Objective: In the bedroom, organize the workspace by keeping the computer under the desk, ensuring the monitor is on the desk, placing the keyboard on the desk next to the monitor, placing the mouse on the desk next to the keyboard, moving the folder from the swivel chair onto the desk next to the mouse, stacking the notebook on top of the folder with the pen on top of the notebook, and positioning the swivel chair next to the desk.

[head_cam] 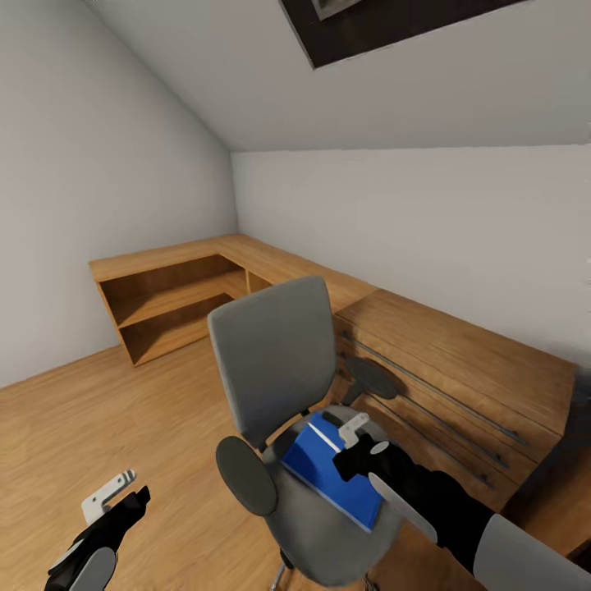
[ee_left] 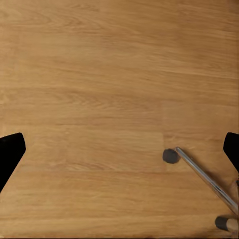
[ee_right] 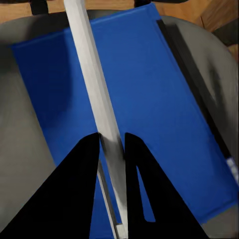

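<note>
one flat blue folder on the grey swivel chair, a long thin pale object above it grasped by the right pincer; left pincer released.

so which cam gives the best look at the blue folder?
Right wrist view: the blue folder spans most of the frame, lying flat on the swivel chair seat with a pale strip crossing it. Head view shows it smaller, partly behind the right hand. Left wrist view shows wood floor.
</note>
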Tool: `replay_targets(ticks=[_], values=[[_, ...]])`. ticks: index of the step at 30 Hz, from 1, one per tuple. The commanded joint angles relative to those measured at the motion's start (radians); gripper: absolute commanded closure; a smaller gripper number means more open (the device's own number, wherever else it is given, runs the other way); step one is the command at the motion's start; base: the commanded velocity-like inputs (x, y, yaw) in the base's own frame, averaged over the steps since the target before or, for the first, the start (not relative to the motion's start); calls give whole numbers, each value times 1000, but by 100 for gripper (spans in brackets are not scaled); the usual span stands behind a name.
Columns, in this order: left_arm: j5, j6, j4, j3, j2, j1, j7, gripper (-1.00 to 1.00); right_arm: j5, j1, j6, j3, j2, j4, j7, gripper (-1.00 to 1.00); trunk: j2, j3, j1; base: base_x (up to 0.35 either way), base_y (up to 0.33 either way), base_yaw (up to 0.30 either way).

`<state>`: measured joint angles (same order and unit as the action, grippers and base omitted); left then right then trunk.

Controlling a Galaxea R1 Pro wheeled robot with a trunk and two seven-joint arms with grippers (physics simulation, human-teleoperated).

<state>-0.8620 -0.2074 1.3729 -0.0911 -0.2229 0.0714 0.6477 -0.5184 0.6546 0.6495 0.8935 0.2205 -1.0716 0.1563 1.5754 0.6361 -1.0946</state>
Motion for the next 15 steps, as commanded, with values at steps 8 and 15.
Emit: replay_targets(ticks=[8, 15], values=[[-5, -3, -1, -1, -1, 1, 7, -100, -15, -8, -5, 5, 3, -45, 88, 100, -56, -24, 31, -333, 0, 0], [-5, -3, -2, -1, -1, 1, 7, -100, -17, -10, -5, 4, 3, -66, 98, 100, -105, -46, 58, -338, 0, 0]])
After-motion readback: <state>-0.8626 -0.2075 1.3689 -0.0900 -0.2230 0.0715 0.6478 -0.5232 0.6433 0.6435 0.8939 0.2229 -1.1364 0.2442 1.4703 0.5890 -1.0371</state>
